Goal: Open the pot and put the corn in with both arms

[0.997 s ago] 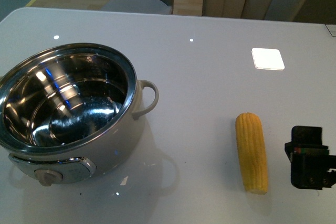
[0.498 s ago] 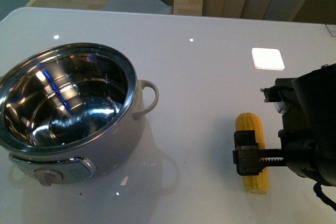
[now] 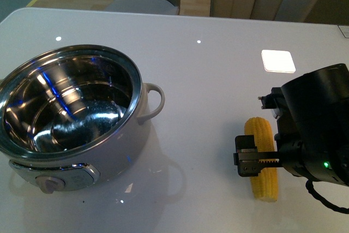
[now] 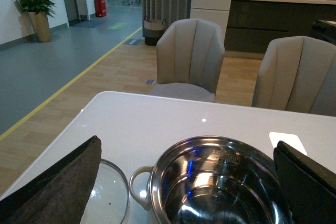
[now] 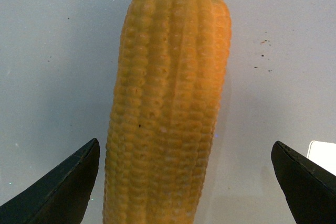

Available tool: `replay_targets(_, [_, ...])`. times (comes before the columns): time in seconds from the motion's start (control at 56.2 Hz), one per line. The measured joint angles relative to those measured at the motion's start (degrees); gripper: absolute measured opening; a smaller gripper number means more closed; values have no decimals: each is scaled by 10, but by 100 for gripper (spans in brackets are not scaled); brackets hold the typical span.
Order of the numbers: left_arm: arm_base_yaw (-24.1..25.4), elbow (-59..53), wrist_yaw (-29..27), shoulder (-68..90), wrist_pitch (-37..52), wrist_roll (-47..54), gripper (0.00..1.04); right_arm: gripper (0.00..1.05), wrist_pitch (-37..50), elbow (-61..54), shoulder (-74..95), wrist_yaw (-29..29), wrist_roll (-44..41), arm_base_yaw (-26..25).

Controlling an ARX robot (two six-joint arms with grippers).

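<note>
Corn (image 5: 168,103), knobbly and yellow, between right gripper's (image 5: 185,145) parted fingers (image 5: 63,187); left gripper's (image 4: 186,141) also apart.

Bright, even indoor light; sharp views
Glare spots sit on the glossy table (image 3: 218,80), a white square at 2 o'clock in the front view; blue streaks gleam inside the pot (image 3: 65,107); the corn (image 5: 168,103) throws a faint, soft shadow

The right arm (image 3: 319,129) reaches over the corn (image 3: 260,135), wrist bent downward. The right gripper (image 3: 264,160) straddles the corn's middle, its fingers (image 5: 63,187) spread wide on either side and not closed on it. The left gripper (image 4: 178,182), seen only from its own wrist, is also spread wide.
</note>
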Motion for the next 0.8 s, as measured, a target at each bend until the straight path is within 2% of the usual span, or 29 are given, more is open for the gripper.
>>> replay_targets(0.676, [0, 0, 0, 0, 0, 0, 98, 96, -21, 65, 68, -20, -7, -4])
replay_targets(0.801, [0, 0, 0, 0, 0, 0, 98, 80, -23, 68, 69, -26, -5, -4])
